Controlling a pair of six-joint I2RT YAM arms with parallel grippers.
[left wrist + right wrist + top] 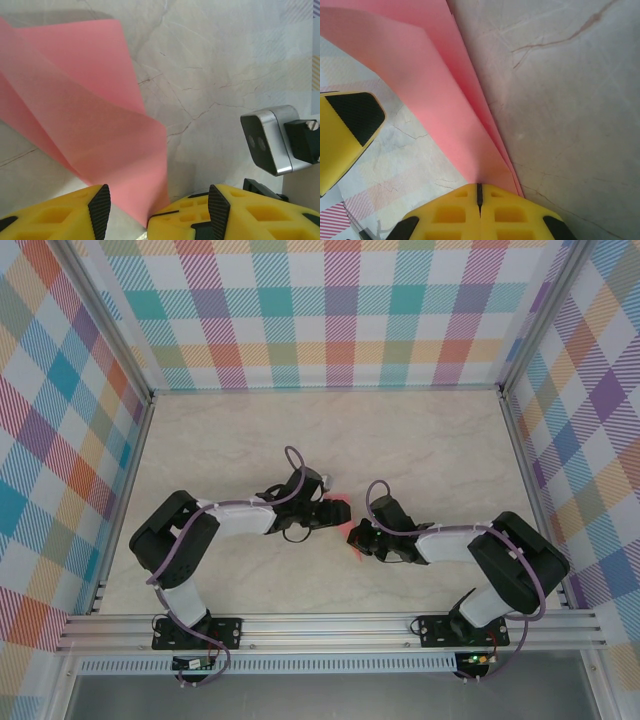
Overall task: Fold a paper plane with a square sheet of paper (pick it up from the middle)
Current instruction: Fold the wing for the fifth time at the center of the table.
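The square sheet of paper is salmon-pink and folded into creased layers, not a pointed paper plane. It hangs between the two grippers at the table's middle. My right gripper is shut on the paper's lower end, and the layers fan up and away from its fingertips. My left gripper stands open. A corner of the paper dips between its jaws and rests by the right finger, unpinched. From above, the left gripper and right gripper are nearly touching.
The marble-patterned table has checked walls on three sides and an aluminium rail along the near edge. The right arm's silver wrist camera sits close to my left fingers. One left finger shows in the right wrist view.
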